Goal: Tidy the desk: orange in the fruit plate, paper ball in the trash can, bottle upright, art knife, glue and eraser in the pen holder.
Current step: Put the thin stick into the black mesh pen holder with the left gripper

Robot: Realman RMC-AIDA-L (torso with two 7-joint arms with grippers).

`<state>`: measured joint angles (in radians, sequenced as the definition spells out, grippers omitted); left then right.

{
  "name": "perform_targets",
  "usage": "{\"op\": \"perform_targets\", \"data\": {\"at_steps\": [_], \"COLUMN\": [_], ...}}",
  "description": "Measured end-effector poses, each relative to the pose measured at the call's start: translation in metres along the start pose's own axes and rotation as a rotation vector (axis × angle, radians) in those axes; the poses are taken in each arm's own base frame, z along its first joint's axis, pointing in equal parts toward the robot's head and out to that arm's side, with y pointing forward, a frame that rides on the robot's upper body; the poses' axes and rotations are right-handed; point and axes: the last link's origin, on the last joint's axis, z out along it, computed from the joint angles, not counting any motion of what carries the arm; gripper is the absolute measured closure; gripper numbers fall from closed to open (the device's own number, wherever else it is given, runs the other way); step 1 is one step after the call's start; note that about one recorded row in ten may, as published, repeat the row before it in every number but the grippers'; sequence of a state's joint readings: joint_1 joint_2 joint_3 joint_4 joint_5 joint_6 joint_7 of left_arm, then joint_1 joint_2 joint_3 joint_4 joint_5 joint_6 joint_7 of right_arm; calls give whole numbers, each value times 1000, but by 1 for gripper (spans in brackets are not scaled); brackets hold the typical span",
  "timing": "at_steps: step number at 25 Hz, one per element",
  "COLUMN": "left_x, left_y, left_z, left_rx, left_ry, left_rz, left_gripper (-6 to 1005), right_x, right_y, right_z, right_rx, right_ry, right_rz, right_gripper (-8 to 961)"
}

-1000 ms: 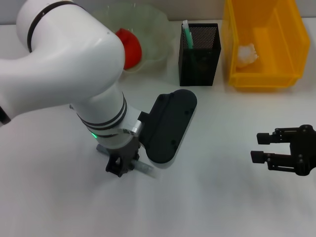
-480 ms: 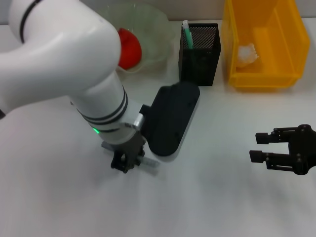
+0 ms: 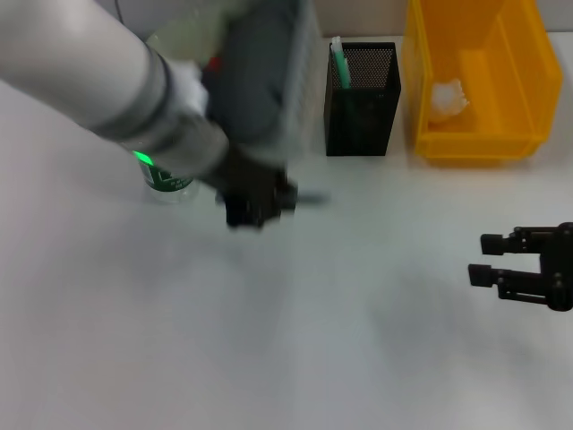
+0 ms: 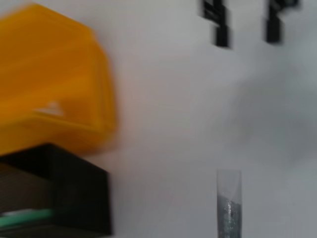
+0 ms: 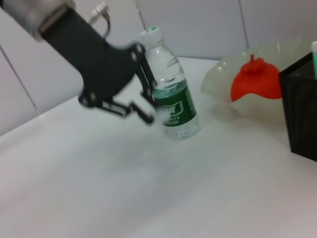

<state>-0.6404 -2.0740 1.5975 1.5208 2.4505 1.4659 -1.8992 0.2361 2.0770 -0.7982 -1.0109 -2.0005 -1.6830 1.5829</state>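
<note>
We see the left end effector (image 3: 260,199) above the counter (image 3: 295,340) at 10 o'clock, gripping a slim clear tube-like item (image 4: 228,206); we cannot tell which tool. The pen holder (image 3: 361,98) stands at 12 o'clock, the bottle (image 5: 171,94) upright off to the left. The right end effector (image 3: 491,260) rests spread at 3 o'clock.

Left arm reaching diagonally from the upper left of the head view, its left gripper (image 3: 255,199) blurred left of centre, fingers clamped on a slim translucent art knife (image 4: 229,208). Right gripper (image 3: 515,269) at the lower right edge, fingers parted, pointing left.
</note>
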Motion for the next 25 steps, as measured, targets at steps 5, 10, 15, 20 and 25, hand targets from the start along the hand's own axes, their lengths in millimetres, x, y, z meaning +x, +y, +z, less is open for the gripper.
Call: {"op": "perform_targets", "data": {"at_steps": [5, 10, 15, 20, 25], "left_x": [-1, 11, 9, -3, -12], "left_y": [-17, -26, -41, -54, -70], "left_z": [-25, -33, -24, -2, 21], "left_rx": [100, 175, 258, 324, 366], "left_ry": [232, 500, 698, 742, 766], "left_rz": [-158, -293, -426, -535, -644], "left_gripper": [848, 847, 848, 852, 846], "right_x": [4, 4, 4, 5, 7], "right_y": [0, 0, 0, 1, 2], "right_z": [-3, 0, 2, 3, 4], "right_rx": [10, -2, -5, -11, -18], "right_ry": [-7, -9, -7, -7, -8], "right_rz": [12, 19, 16, 17, 17], "right_gripper": [310, 308, 307, 305, 304]}}
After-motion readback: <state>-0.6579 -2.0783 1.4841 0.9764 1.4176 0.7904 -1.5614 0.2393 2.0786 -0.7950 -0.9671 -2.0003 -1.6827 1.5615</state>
